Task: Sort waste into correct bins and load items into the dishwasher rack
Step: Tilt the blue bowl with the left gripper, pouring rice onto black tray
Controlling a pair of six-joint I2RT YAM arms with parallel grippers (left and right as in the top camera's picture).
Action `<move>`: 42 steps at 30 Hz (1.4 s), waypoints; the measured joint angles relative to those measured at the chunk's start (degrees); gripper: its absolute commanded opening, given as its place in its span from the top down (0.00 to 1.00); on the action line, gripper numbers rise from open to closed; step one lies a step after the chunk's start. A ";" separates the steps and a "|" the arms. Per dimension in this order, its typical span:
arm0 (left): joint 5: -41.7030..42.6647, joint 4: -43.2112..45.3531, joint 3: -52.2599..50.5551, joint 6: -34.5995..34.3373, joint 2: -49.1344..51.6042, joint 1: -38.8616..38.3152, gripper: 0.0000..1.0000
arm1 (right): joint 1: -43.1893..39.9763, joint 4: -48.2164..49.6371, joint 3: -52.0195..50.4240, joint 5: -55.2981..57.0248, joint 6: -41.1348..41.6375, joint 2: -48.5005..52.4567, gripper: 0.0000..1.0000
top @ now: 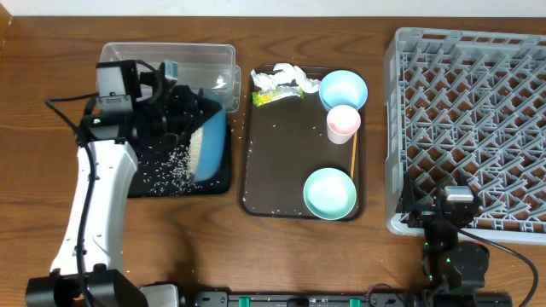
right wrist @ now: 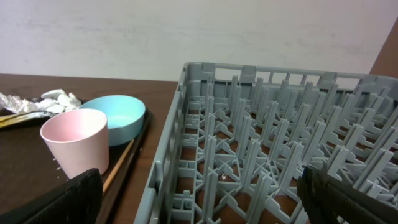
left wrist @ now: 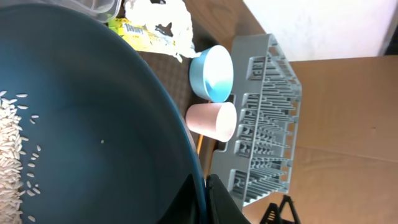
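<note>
1. We see the left fingers point(left wrist: 219, 200) clamped on the rim of the dark blue plate point(top: 213, 136), holding it tilted on edge over the black tray point(top: 227, 182).
2. Rice point(top: 197, 147) clings to the plate's face, and more grains lie scattered across the black tray beneath it.
3. The clear tub point(top: 183, 53) stands just behind the black tray, at the far left of the counter point(top: 256, 256).
4. The brown serving tray point(top: 286, 158) sits between the black tray and the grey rack point(top: 469, 111).
5. In its far left corner we find the crumpled tissue point(top: 277, 76), with the yellow-green wrapper point(top: 271, 97) right beside it.
6. A pale blue bowl point(top: 343, 88) sits in the serving tray's far right corner, and the pink cup point(top: 343, 123) stands upright just in front of it.
7. The thin stick point(top: 354, 153) lies along the serving tray's right edge, running from the cup towards a second pale blue bowl point(top: 330, 193) in the near right corner.
8. A few stray grains dot the serving tray.
9. The right fingers point(right wrist: 71, 198) stand wide apart, gripping nothing, at the near left corner of the rack.
10. We see nothing loaded in the rack.
</note>
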 measured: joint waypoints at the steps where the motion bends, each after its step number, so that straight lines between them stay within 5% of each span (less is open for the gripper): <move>1: 0.59 -0.04 0.00 0.11 0.00 0.42 0.94 | 0.00 0.00 0.00 0.02 0.00 0.00 0.01; 42: 21.64 -0.09 -6.14 8.00 -0.17 17.77 0.94 | 0.00 0.00 0.00 0.02 0.00 0.00 0.01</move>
